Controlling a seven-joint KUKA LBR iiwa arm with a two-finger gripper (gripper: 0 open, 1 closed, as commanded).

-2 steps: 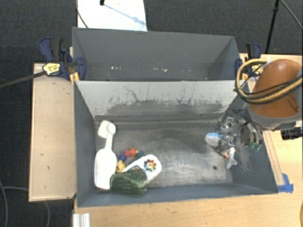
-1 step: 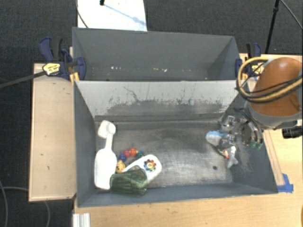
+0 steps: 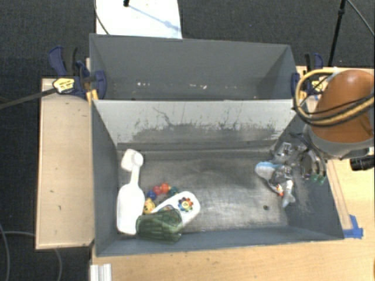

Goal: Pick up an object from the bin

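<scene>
- The pincer (image 3: 284,180) hangs low at the right end of the bin (image 3: 193,127), under the arm's rounded orange cover (image 3: 345,101). From here I can't tell whether it is apart or together.
- A small pale-blue thing (image 3: 265,169) sits right against the pincer's left side, on or just above the bin floor. Whether it is clamped is not clear.
- Its long axis seems to run left to right, with the rounded end pointing left, away from the arm.
- It looks smooth, like plastic.
- The bin is dull grey metal, its floor scuffed and streaked.
- Well apart, in the near-left corner, is a small heap: a white plastic bottle (image 3: 129,199), a dark green lump (image 3: 159,225) and a white toy (image 3: 180,206) with coloured buttons.
</scene>
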